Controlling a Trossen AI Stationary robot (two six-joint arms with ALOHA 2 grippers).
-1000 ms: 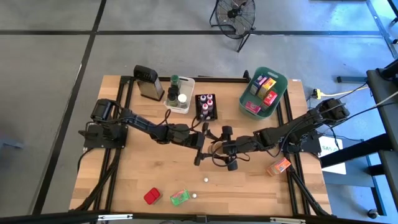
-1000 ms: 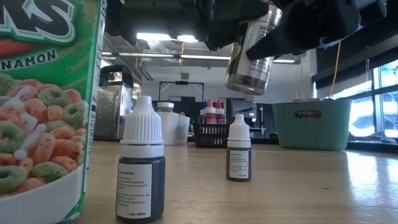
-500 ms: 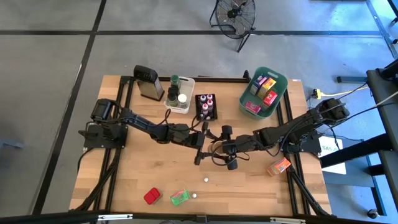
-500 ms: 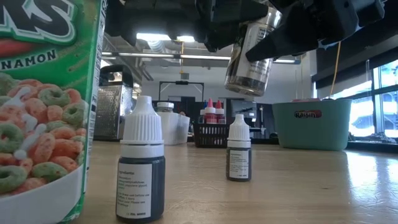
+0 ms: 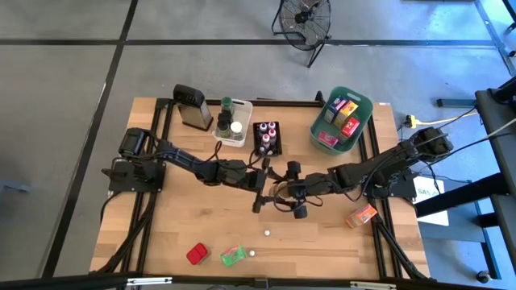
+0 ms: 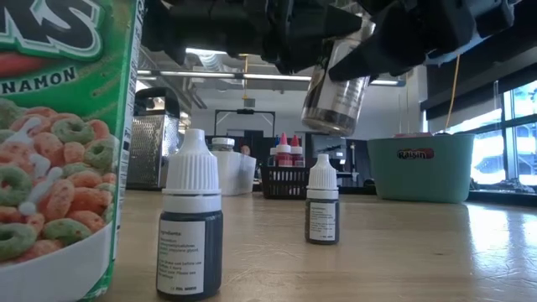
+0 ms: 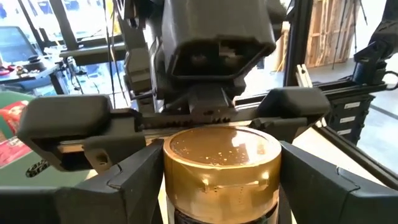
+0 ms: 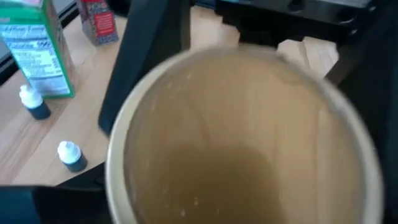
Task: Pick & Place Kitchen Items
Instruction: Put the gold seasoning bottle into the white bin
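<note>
A glass jar point(image 6: 336, 92) with a gold lid point(image 7: 221, 149) and dark contents hangs above the middle of the table. My left gripper point(image 7: 221, 186) reaches in from the table's left and is shut on it. My right gripper point(image 5: 292, 192) faces it from the right, close against the jar's bottom, which fills the right wrist view point(image 8: 242, 137). I cannot tell whether it touches the jar. Two white-capped dropper bottles point(image 6: 190, 218) point(image 6: 322, 210) stand upright on the table below. My left gripper pinches the jar's upper part point(image 7: 174, 186), at and just under the gold lid, between its two fingers point(image 7: 134, 180), one on each side. The fingers come level from the table's left. The jar hangs clear of the table, tilted, lid up.
A green cereal box point(image 5: 232, 255) and a red packet point(image 5: 197, 254) lie near the front edge, and an orange packet point(image 5: 361, 215) at the right. At the back stand a grater point(image 5: 192, 106), a white bin point(image 5: 232, 122), a black bin point(image 5: 268, 138) and a teal bin point(image 5: 342, 119).
The jar has tipped a little further and its bottom has sunk slightly. Both arms have stayed in place at the table's middle.
</note>
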